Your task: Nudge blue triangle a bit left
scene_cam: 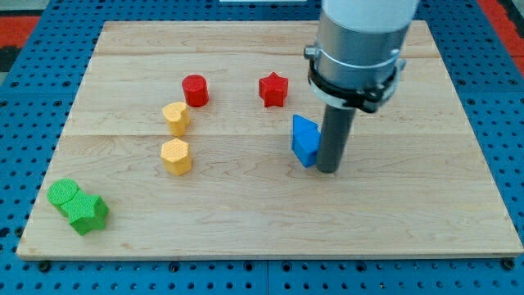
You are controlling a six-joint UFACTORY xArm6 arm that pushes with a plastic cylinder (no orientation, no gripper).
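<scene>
The blue triangle (304, 140) lies right of the board's middle. My tip (328, 170) stands right against the triangle's right side, touching or nearly touching it. The rod rises from there to the arm's grey cylinder (360, 41) at the view's top.
A red star (273, 89) sits just above and left of the blue triangle. A red cylinder (195, 89), a yellow heart (176, 118) and a yellow hexagon (175, 156) lie left of the middle. Two green blocks (78, 206) sit at the bottom left corner of the wooden board (270, 229).
</scene>
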